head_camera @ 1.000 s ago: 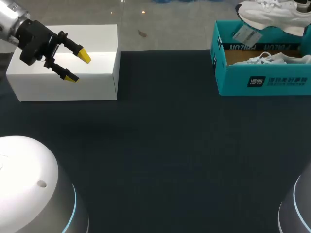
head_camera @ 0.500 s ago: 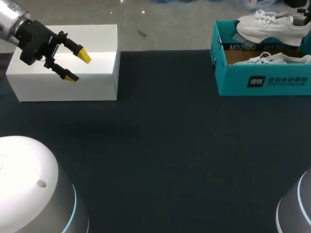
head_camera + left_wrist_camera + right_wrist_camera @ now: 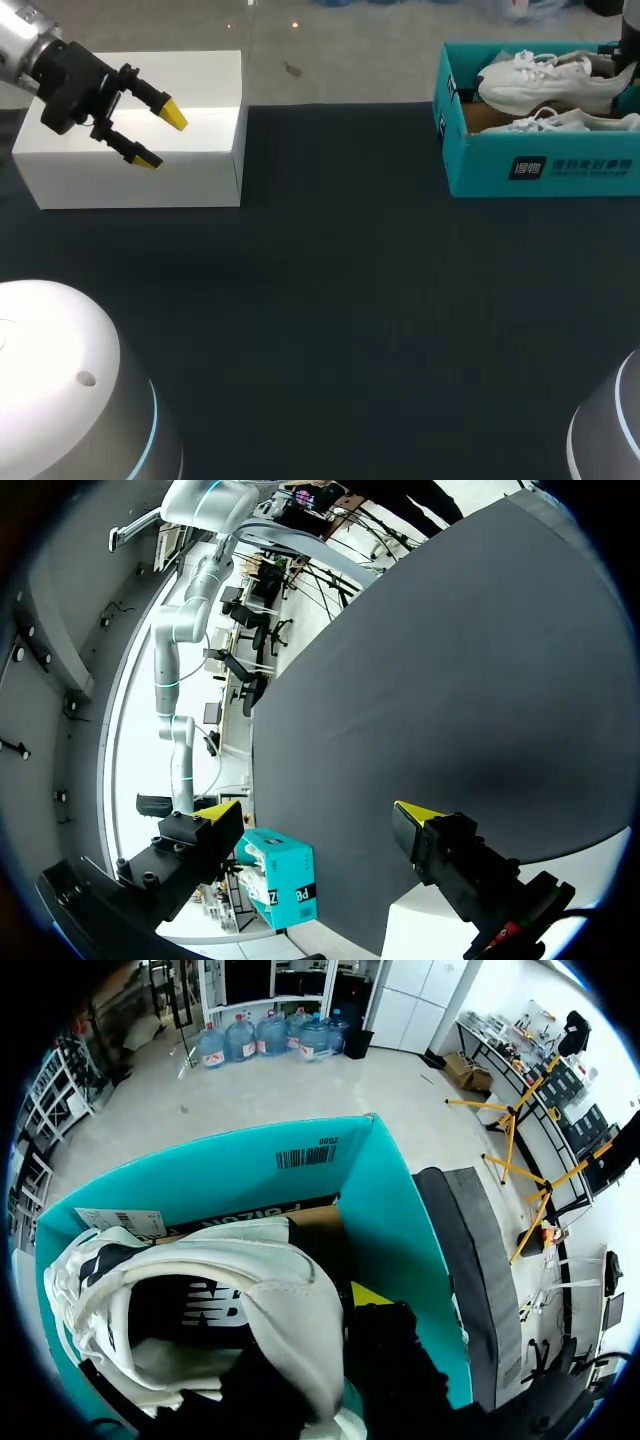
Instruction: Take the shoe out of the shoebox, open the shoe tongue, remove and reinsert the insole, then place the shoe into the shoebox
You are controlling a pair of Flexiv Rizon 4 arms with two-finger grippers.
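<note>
Head: shoe (image 3: 545, 80) is being held at the shoebox (image 3: 530, 165) mouth, 1 o'clock on the tabletop (image 3: 350, 300); left claw (image 3: 162, 139) is being held wide at 10 o'clock.
Left wrist: nothing is being gripped.
Right wrist: right claw (image 3: 320, 1330) is being clamped on the shoe heel.
Stage is being judged as final placing.

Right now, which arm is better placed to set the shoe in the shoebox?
Right arm: its jaws hold the white shoe at the teal shoebox. Left arm hangs open-jawed above the distant white box.
</note>
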